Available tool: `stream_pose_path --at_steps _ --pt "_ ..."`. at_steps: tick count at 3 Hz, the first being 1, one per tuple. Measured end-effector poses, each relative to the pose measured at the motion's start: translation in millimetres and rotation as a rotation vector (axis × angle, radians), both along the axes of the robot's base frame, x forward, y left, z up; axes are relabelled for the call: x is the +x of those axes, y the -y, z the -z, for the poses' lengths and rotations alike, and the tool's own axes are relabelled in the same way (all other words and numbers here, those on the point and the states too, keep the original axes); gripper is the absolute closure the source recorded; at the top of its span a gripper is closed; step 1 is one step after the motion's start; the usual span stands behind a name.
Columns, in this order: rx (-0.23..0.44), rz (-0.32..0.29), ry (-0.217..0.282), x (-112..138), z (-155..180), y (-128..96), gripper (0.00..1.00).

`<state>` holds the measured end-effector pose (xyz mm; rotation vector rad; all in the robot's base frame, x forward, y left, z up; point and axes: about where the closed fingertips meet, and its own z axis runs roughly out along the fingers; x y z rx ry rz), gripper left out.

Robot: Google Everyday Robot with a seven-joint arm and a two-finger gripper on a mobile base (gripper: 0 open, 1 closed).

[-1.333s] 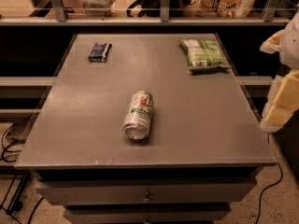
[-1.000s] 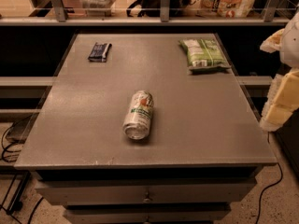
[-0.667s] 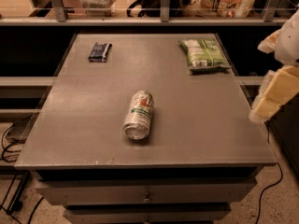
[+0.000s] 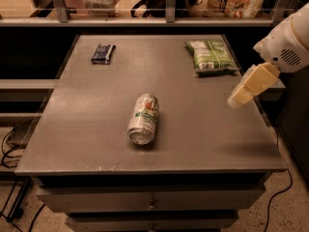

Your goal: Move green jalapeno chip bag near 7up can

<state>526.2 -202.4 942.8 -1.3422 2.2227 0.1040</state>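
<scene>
The green jalapeno chip bag [image 4: 210, 56] lies flat at the far right of the grey table [image 4: 87, 129]. The 7up can [image 4: 144, 118] lies on its side near the table's middle, its open end toward the front. My gripper [image 4: 247, 87] hangs above the table's right edge, in front of and to the right of the chip bag, well apart from it and from the can. It holds nothing that I can see.
A small dark blue wrapped bar [image 4: 103, 53] lies at the far left of the table. A shelf with packages and a rail runs behind the table. Drawers sit below the front edge. Cables lie on the floor at the left and right.
My gripper has moved left and slightly down from beside the table's right edge to above it, closer to the chip bag. The bag, can and bar have not moved.
</scene>
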Motion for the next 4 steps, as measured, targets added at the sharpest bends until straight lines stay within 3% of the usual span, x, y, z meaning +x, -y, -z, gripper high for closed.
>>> stream_pose_path --at_steps 2,3,4 --pt "0.170 0.068 0.034 85 26 -4 0.00" --pt "0.170 0.068 0.034 86 27 -3 0.00" --pt "0.240 0.112 0.051 98 28 -10 0.00"
